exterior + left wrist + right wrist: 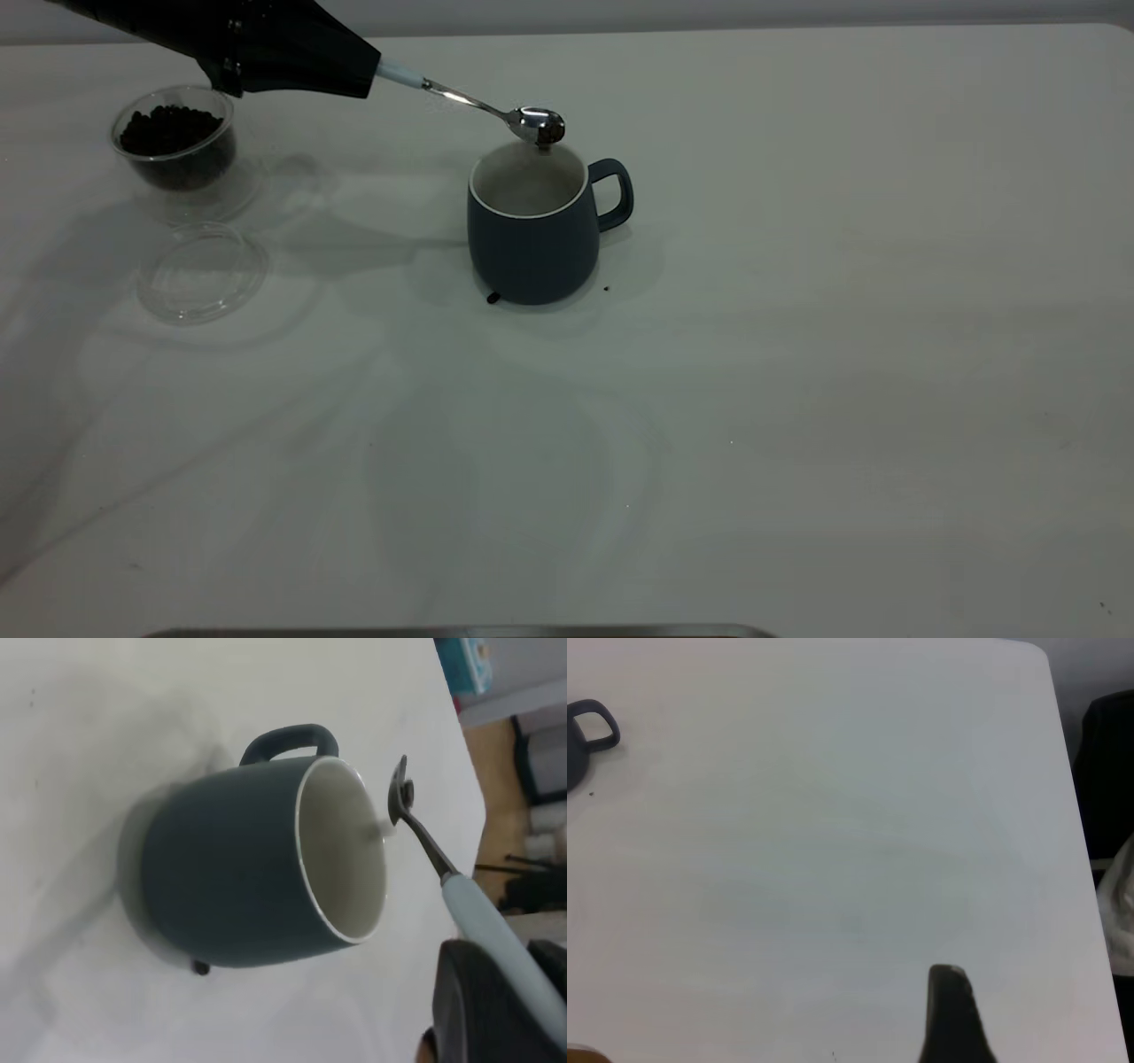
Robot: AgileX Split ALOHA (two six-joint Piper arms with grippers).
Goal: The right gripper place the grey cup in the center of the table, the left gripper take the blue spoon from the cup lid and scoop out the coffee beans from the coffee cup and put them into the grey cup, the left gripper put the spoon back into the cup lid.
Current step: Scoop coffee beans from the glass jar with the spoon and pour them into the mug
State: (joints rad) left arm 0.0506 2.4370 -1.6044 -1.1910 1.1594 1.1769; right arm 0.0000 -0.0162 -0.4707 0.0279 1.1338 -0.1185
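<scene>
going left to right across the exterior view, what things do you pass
coffee cup with coffee beans → cup lid → left gripper → blue spoon → grey cup

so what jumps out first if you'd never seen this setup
The left gripper holds the blue spoon by its handle, its bowl carrying coffee beans just above the far rim of the grey cup at mid-table. Next, the bean-filled coffee cup at far left with the bare cup lid before it.
</scene>
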